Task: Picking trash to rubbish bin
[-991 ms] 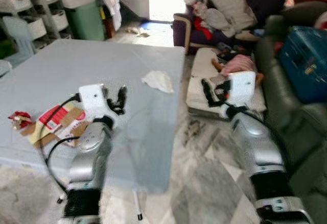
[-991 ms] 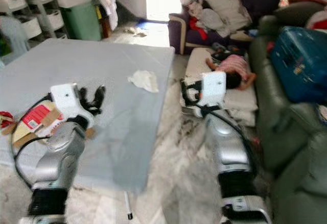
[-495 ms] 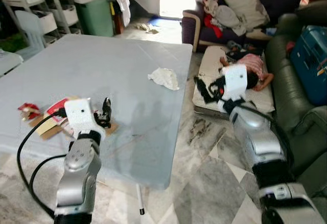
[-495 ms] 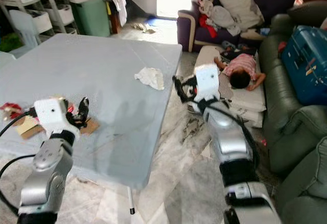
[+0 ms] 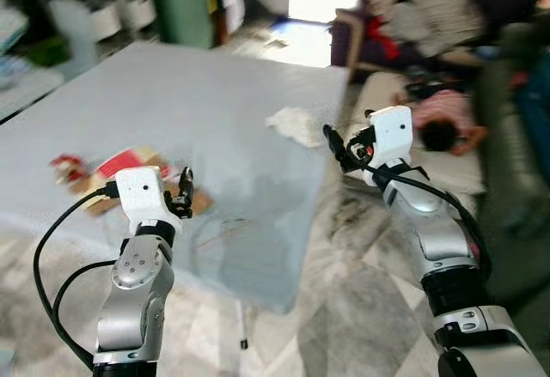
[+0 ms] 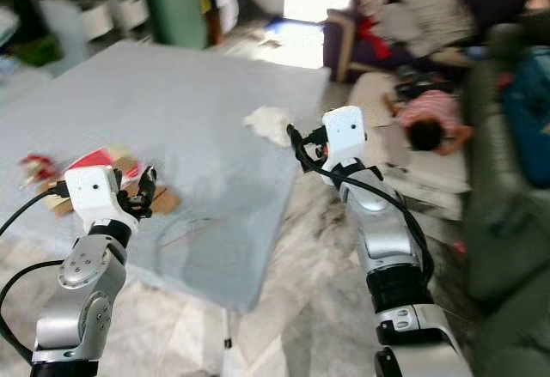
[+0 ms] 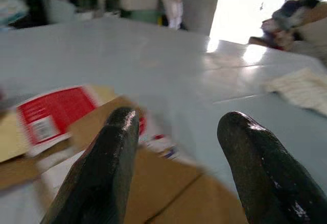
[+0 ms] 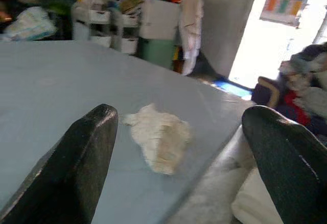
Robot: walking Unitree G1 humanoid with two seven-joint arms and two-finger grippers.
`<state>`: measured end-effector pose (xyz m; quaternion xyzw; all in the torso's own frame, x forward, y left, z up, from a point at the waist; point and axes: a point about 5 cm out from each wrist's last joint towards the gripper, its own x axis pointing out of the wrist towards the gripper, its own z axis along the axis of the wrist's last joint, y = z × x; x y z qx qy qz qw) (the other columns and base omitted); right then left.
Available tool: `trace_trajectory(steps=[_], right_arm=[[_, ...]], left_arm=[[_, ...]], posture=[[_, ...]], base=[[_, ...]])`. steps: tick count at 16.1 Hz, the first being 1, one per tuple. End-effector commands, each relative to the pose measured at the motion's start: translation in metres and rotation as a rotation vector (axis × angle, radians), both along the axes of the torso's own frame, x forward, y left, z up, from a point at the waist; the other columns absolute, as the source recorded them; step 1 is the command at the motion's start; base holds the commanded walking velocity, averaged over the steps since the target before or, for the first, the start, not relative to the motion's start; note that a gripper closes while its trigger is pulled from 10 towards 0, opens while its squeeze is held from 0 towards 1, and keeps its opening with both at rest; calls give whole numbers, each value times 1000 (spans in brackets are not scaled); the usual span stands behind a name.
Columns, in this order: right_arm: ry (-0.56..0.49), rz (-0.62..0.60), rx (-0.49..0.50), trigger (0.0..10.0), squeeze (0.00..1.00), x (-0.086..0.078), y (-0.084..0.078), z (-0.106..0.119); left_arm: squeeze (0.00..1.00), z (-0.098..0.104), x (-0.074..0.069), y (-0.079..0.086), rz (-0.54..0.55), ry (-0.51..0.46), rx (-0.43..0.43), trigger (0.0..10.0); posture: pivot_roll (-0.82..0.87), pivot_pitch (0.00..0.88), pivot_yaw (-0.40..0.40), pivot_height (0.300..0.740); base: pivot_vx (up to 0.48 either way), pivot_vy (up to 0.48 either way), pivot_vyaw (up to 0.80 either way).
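A crumpled white tissue [image 5: 292, 125] lies near the right edge of the light blue table [image 5: 172, 94]. My right gripper [image 5: 335, 147] hovers just off that edge, close to the tissue [image 8: 158, 134], with its fingers wide open and nothing between them. Flattened cardboard with a red label [image 5: 120, 167] lies at the table's near left, and a small red wrapper [image 5: 64, 167] sits beside it. Right over the cardboard [image 7: 56, 114] is my left gripper [image 5: 183, 197], open and holding nothing.
A green bin [image 5: 185, 16] stands beyond the table's far side, next to white shelves [image 5: 94, 12]. A person [image 5: 438, 119] lies on a floor cushion to the right of the table. A dark sofa [image 5: 516, 136] fills the right side. Marble floor runs between table and cushion.
The camera has swung and the picture is blurred. My right gripper has come from over the floor cushion to the table's right edge, near the tissue. The left gripper stays by the cardboard.
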<state>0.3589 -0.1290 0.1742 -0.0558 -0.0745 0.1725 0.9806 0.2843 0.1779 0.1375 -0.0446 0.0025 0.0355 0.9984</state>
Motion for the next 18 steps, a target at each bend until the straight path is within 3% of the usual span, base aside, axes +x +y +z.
trace_trajectory(steps=[1,14,18], right_arm=[[-8,-13,-1,10000,0,0,-4,1],[-65,48,-25,10000,0,4,14,14],[-49,33,-15,10000,0,2,11,8]], left_arm=[[0,6,1,-1,-13,-17,8,10000],[0,15,7,4,7,-32,0,10000],[0,11,6,1,3,-19,-8,10000]], posture=[[63,29,-15,740],[49,36,-7,740],[45,37,-10,740]], base=[[0,0,569],[0,0,492],[0,0,466]])
